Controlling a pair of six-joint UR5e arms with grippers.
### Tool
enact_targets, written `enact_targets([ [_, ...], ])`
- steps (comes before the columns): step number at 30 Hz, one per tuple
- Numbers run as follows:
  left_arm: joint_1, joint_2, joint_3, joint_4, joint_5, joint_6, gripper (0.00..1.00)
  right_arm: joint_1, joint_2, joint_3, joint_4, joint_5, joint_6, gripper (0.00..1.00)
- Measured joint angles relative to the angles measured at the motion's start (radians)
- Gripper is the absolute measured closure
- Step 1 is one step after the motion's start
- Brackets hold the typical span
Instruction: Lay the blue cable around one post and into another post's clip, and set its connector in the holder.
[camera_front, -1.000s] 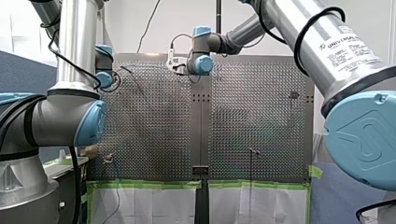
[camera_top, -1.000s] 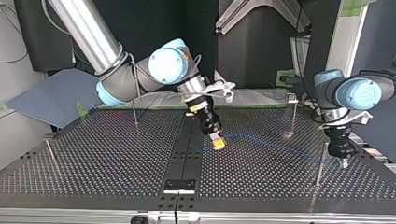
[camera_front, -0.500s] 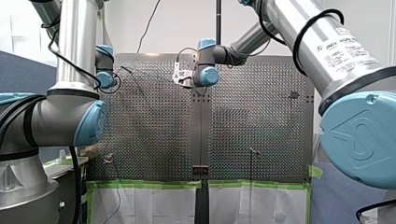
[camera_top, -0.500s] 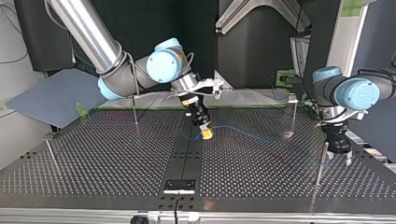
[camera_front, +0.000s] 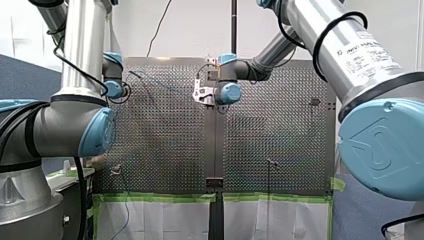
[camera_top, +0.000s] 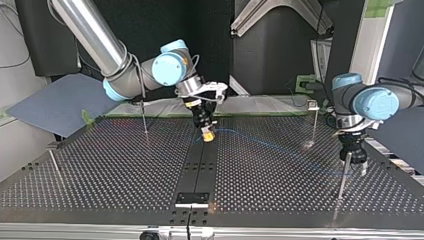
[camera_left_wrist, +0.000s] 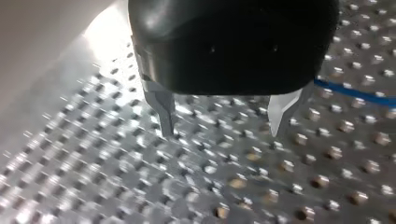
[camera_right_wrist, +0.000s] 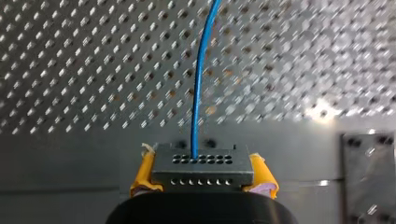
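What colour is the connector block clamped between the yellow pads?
The connector is dark grey; the right wrist view shows it best.

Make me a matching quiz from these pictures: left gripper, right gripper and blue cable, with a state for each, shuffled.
Things:
1. left gripper
2. right gripper
3. blue cable

States:
A. runs out of the connector
B. open, holding nothing
C. shut on the connector

Pairs: 1-B; 2-C; 3-A.
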Motion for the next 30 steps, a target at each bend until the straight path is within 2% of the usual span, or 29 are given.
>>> enact_targets([
  [10, 0.003, -0.009, 0.011, 0.001, 0.004, -0.011, 0.0, -0.035, -0.001, 0.077, -0.012, 0.058, -0.001, 1.0],
  [14, 0.004, -0.01, 0.012, 0.005, 0.004, -0.014, 0.0, -0.053, -0.001, 0.106, -0.036, 0.076, 0.009, 1.0],
  [18, 0.005, -0.01, 0.013, 0.011, 0.008, -0.025, 0.0, -0.084, -0.001, 0.142, -0.072, 0.081, 0.03, 1.0],
  [24, 0.0, -0.028, 0.024, 0.006, 0.021, -0.034, 0.0, -0.136, -0.001, 0.196, -0.125, 0.085, 0.051, 1.0],
  [27, -0.003, -0.039, 0.028, -0.002, 0.023, -0.032, 0.0, -0.162, -0.001, 0.222, -0.151, 0.098, 0.053, 1.0],
  [30, -0.003, -0.043, 0.029, -0.005, 0.023, -0.031, 0.0, -0.188, -0.001, 0.249, -0.178, 0.12, 0.043, 1.0],
])
